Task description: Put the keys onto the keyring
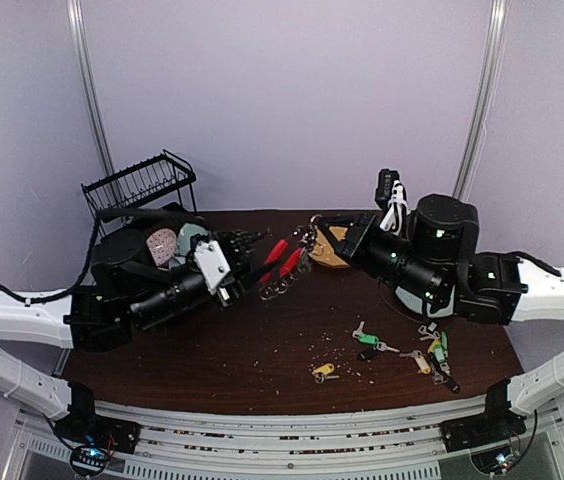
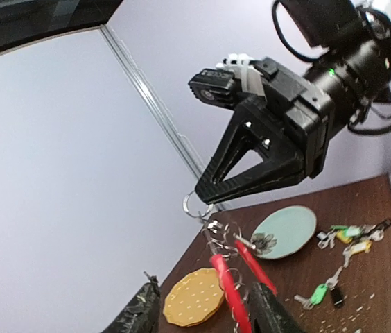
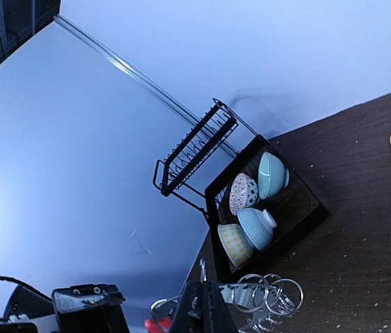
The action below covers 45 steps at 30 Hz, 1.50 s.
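Tabletop [image 1: 262, 350]: dark brown wood. I see crumbs scattered over it, with both arms reaching in over the middle.
Rack [image 1: 140, 185]: a black wire dish rack at the far left corner. Next to it is a black tray with four bowls [image 3: 244, 194] in it.
Left fingers [image 2: 142, 311]: partly spread on either side of the red arc of the keyring, and not gripping it as far as I can see.
Right fingers [image 2: 251, 186]: pressed together at the tips, pinching one silver loop [image 2: 194, 205] at the top of the keyring.
Plates: a yellow plate [image 2: 194, 297] and a teal plate [image 2: 289, 229] lie flat on the tabletop behind and under the right arm.
Keyring [image 1: 282, 262]: up in the air between the two arms, above the middle of the tabletop, with its silver loops bunched at the right-hand end.
Keys [image 1: 367, 340]: loose on the tabletop at the near right, well apart from the keyring. One has a green tag, one nearer me has a yellow tag, and a small cluster lies further right.
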### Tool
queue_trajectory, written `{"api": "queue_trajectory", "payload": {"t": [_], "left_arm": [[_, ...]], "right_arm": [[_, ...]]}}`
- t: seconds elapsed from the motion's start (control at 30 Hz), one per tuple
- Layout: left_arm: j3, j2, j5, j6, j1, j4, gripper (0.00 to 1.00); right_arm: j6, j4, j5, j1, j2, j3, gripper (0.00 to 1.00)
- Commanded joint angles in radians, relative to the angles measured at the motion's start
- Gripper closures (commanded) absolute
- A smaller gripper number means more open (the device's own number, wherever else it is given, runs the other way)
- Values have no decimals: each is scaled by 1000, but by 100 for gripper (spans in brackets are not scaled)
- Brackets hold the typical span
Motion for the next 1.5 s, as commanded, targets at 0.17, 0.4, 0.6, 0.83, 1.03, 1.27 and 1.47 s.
{"api": "queue_trajectory", "payload": {"t": [0.17,0.4,0.6,0.83,1.03,1.27,1.47], "left_arm": [[100,-38,134,-515,6,-233,45],[88,-88,142,-560,11,-218,65],[55,-115,188,-556,12,-208,68],[47,-93,286,-554,12,-156,73],[37,-94,349,-549,12,-152,71],[-23,-134,354,-582,12,-118,80],[-16,-122,357,-592,12,-86,91]], "right_arm": [[-451,-174,-314,2,44,153,100],[-671,-154,-555,9,21,128,100],[-730,-59,-683,11,0,87,100],[-685,129,-722,15,-8,16,100],[-675,178,-701,16,-8,-5,100],[-678,227,-719,16,-26,-26,100],[-670,238,-736,16,-22,-31,100]]}}
